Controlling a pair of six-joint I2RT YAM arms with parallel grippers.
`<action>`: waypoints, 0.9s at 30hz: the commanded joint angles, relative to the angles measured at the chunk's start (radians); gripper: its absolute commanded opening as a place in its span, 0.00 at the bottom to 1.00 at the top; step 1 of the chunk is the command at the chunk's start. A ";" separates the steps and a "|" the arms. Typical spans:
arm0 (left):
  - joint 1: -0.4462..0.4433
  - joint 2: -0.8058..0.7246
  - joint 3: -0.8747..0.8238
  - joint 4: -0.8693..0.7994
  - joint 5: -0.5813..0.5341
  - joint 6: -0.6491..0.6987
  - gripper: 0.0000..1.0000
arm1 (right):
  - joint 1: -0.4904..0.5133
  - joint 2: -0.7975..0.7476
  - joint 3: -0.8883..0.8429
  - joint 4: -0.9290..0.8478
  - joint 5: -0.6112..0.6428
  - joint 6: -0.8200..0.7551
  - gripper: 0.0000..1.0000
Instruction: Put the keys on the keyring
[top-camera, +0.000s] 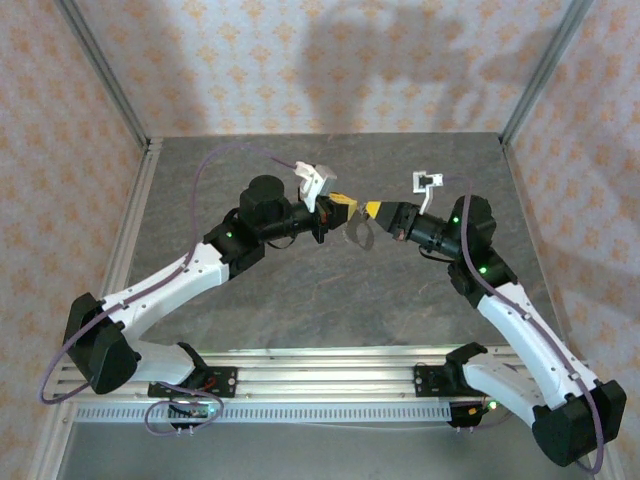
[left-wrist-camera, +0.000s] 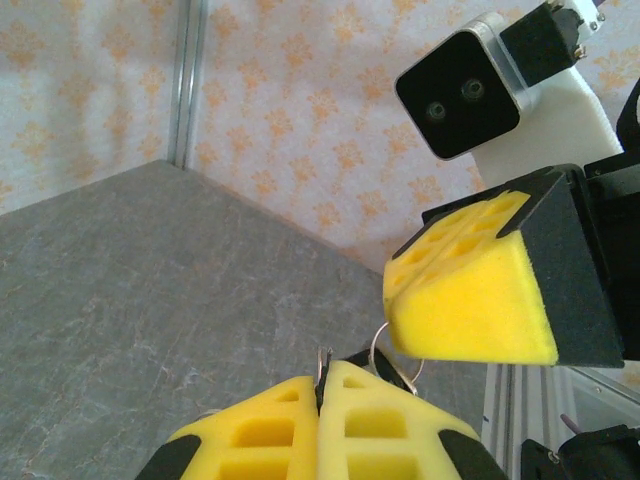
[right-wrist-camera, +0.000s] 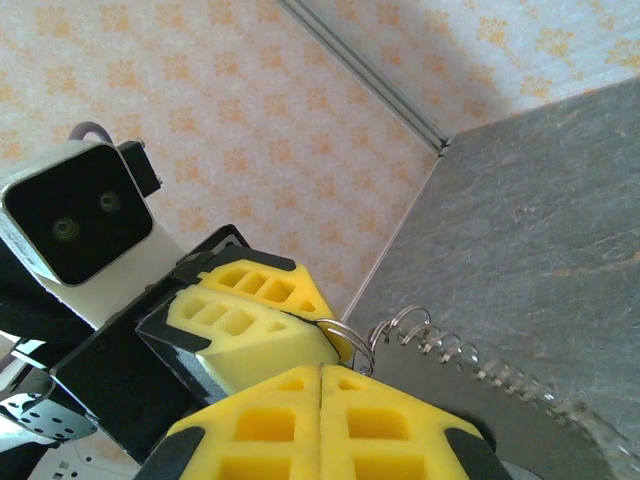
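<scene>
Shows the left gripper (top-camera: 345, 207) and right gripper (top-camera: 372, 210) poised above the grey table (top-camera: 300, 300), tip to tip, each pinched fully together with no gap. Finds the keyring (right-wrist-camera: 352, 332), a thin wire loop, right at that meeting point, against the left fingertips (left-wrist-camera: 350, 388) and just under the right gripper; cannot tell which side grips it. Catches a thin metal sliver (left-wrist-camera: 322, 358) poking from the left seam, too small to identify.

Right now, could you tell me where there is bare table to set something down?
The table is bare along the back wall, and again between the left arm, right arm and rail. It is crowded mid-table, where the left end effector and right end effector meet at the keyring.
</scene>
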 joint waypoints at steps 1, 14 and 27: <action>-0.013 0.002 0.039 0.052 0.018 -0.008 0.00 | 0.013 0.000 0.026 0.068 -0.014 -0.011 0.00; -0.018 0.006 0.042 0.054 0.042 -0.011 0.00 | 0.019 0.018 0.040 0.068 0.028 -0.026 0.00; -0.022 0.000 0.039 0.051 0.061 -0.009 0.00 | 0.018 0.027 0.045 0.056 0.073 -0.042 0.00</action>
